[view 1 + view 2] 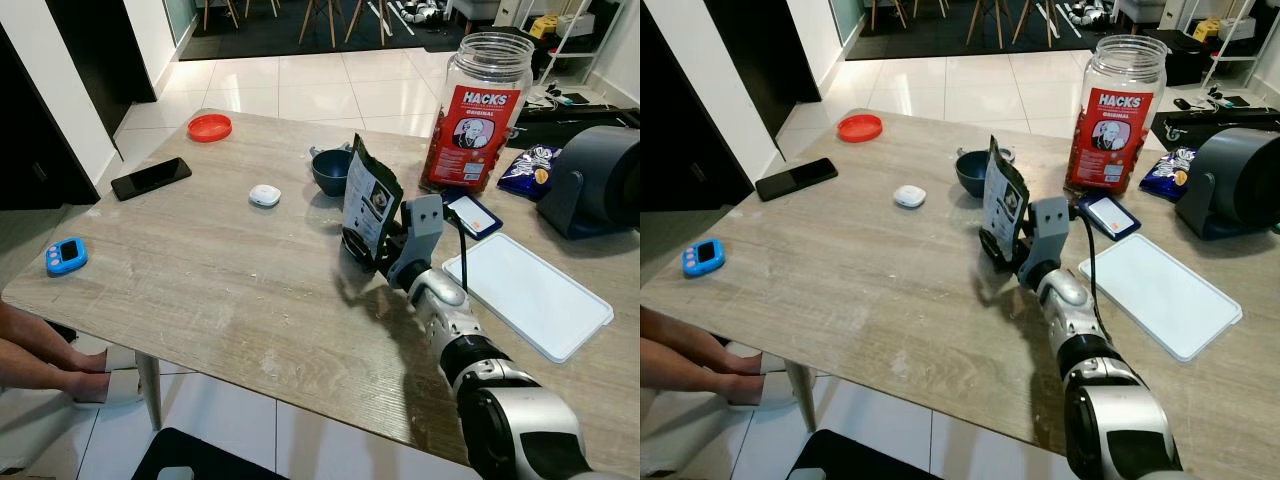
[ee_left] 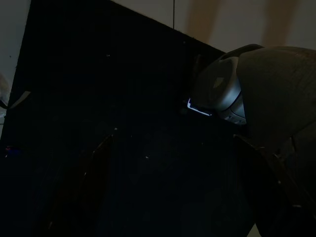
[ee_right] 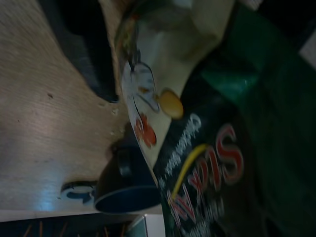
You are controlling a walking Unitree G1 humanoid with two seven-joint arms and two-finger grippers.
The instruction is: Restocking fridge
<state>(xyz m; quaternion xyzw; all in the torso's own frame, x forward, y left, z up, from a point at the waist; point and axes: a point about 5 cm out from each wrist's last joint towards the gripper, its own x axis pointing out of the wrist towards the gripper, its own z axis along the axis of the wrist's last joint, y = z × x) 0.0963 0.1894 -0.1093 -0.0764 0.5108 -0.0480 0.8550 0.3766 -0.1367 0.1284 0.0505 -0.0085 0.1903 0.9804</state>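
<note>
Dark green and white, the snack pouch [image 1: 368, 205] is being held upright above the wooden desk [image 1: 200, 280], just in front of the blue bowl [image 1: 330, 172] and near the Hacks jar [image 1: 478, 110]. We are finding the right gripper [image 1: 378, 250] at the pouch's lower edge, its jaws closing flat on the base from the robot's side. The pouch's long axis is running vertically, so the grip is sitting well below its middle; we are judging that any further lift is likely tipping it. The left arm is hanging idle in shadow, well away from the pouch.
</note>
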